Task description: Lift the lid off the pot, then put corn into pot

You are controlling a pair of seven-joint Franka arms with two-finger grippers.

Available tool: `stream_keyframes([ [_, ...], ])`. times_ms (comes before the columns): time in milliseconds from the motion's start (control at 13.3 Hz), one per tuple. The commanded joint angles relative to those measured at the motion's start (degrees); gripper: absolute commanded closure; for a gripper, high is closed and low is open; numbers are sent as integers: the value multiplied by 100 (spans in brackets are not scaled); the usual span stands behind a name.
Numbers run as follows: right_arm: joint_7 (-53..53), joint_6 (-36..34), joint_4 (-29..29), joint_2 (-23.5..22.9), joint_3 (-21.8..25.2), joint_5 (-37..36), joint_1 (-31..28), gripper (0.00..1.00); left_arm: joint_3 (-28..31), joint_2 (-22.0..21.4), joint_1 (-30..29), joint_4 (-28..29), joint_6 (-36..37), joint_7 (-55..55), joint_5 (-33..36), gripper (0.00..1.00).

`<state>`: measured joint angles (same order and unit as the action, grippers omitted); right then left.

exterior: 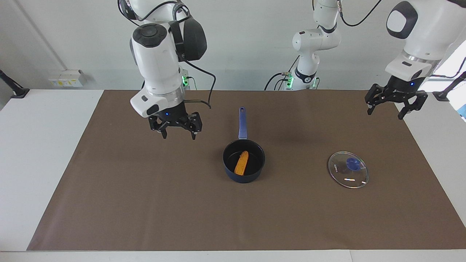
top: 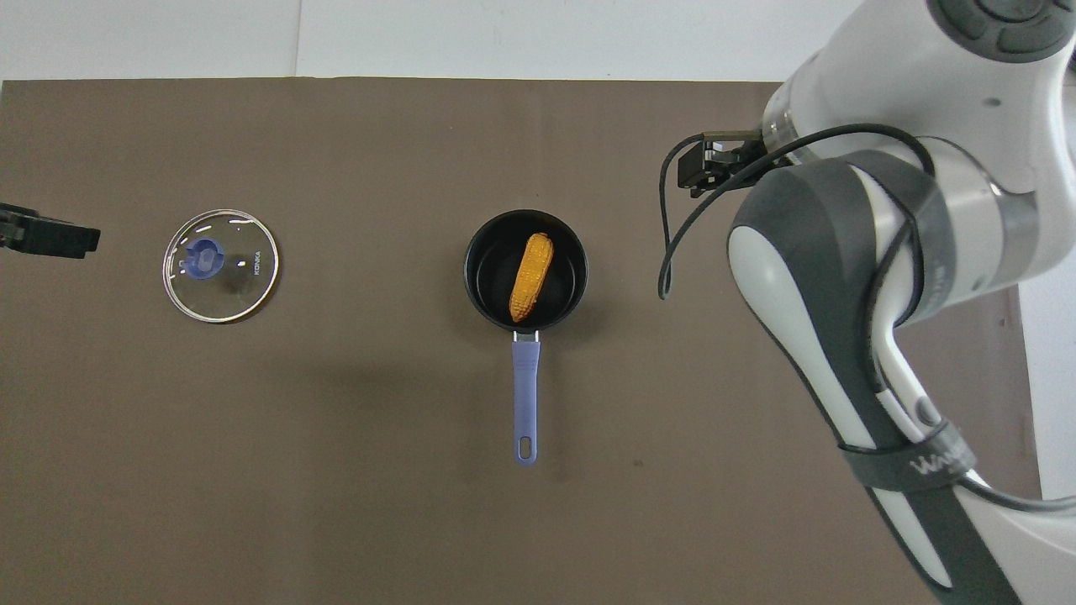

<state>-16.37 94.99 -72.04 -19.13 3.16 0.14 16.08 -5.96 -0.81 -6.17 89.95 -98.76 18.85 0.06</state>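
The dark blue pot (exterior: 244, 174) (top: 483, 277) stands mid-table, its long blue handle (exterior: 242, 123) (top: 524, 403) pointing toward the robots. The yellow-orange corn (exterior: 241, 162) (top: 531, 277) lies inside it. The clear glass lid (exterior: 348, 169) (top: 221, 265) with its blue knob lies flat on the mat toward the left arm's end. My right gripper (exterior: 177, 134) is open and empty, raised over the mat toward the right arm's end. My left gripper (exterior: 386, 111) is open and empty, raised over the mat's edge at the left arm's end.
A brown mat (exterior: 145, 203) (top: 336, 470) covers most of the white table (exterior: 36, 145). The right arm's forearm and cable (top: 841, 294) hang over the mat at its own end in the overhead view.
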Motion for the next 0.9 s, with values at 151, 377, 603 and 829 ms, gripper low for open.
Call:
stream_keyframes([
  [151, 635, -304, -540, 866, -70, -5, -605, 0, -11, 142, 90, -839, 1271, -127, 108, 0],
  [377, 635, -709, -504, 1279, -62, 3, -808, 0, -125, 98, 81, -961, 1517, -240, 117, 0],
  [603, 644, -1296, -548, 1692, -53, 12, -922, 0, -125, 98, 90, -1181, 1781, -258, 82, 0],
  [829, 696, -1334, -698, 1763, -70, 230, -1063, 0, -4, 81, 377, -1286, 1913, -267, 125, 0],
])
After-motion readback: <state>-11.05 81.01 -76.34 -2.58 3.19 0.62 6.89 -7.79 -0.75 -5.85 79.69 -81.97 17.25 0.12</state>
